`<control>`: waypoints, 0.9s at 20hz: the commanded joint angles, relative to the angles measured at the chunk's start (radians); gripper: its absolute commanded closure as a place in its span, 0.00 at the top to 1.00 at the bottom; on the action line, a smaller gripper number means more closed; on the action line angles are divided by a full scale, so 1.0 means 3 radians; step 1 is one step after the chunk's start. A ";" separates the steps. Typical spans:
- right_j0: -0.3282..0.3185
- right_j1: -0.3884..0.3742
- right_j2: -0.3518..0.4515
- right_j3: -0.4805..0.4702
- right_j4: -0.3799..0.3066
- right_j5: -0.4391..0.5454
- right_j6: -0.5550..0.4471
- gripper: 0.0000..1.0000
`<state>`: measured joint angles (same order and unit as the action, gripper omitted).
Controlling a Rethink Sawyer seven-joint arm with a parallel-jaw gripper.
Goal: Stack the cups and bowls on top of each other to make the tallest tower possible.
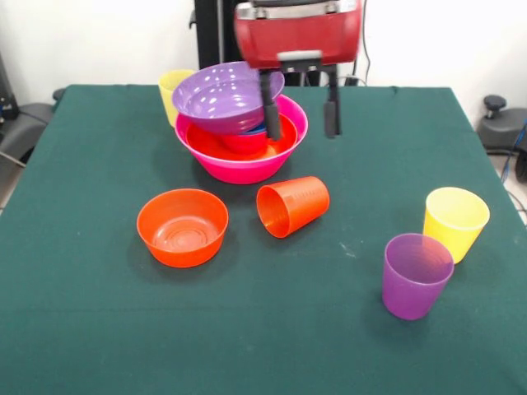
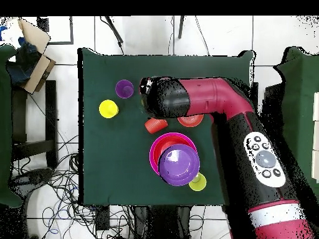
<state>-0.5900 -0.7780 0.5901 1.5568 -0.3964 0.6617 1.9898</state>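
Observation:
The tower is a big pink bowl (image 1: 243, 169) (image 2: 154, 149) holding a wide orange bowl (image 1: 284, 140), with small bowls in it, one red (image 1: 245, 142) and one blue (image 1: 258, 129). A wide purple bowl (image 1: 221, 97) (image 2: 179, 164) rests tilted on top. My gripper (image 1: 300, 111) hangs open high above the table, nearer the front than the pink bowl, with nothing between its fingers; both fingers are clear of the purple bowl. An orange cup (image 1: 292, 206) (image 2: 151, 124) lies on its side in front. In the overhead view the arm hides the fingers.
A small orange bowl (image 1: 183, 226) (image 2: 190, 121) sits upright left of the orange cup. A yellow cup (image 1: 455, 222) (image 2: 108, 109) and a purple cup (image 1: 416, 276) (image 2: 124, 88) stand at the right front. Another yellow cup (image 1: 170, 89) (image 2: 198, 182) stands behind the tower.

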 commanded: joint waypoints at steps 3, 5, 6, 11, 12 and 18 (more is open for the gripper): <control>0.0177 0.0199 -0.0035 0.0086 -0.0258 0.0099 -0.0333 1.00; 0.0183 0.0228 -0.0040 0.0069 -0.0258 0.0085 -0.0338 1.00; 0.0186 0.0238 -0.0042 0.0058 -0.0264 0.0075 -0.0345 1.00; 0.0166 0.0294 -0.0032 0.0030 -0.0271 0.0052 -0.0393 1.00; 0.0161 0.0307 -0.0028 0.0024 -0.0274 0.0047 -0.0404 1.00; 0.0171 0.0304 -0.0041 0.0040 -0.0271 0.0030 -0.0354 1.00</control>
<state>-0.5519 -0.7466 0.5900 1.5567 -0.4031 0.6617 1.9898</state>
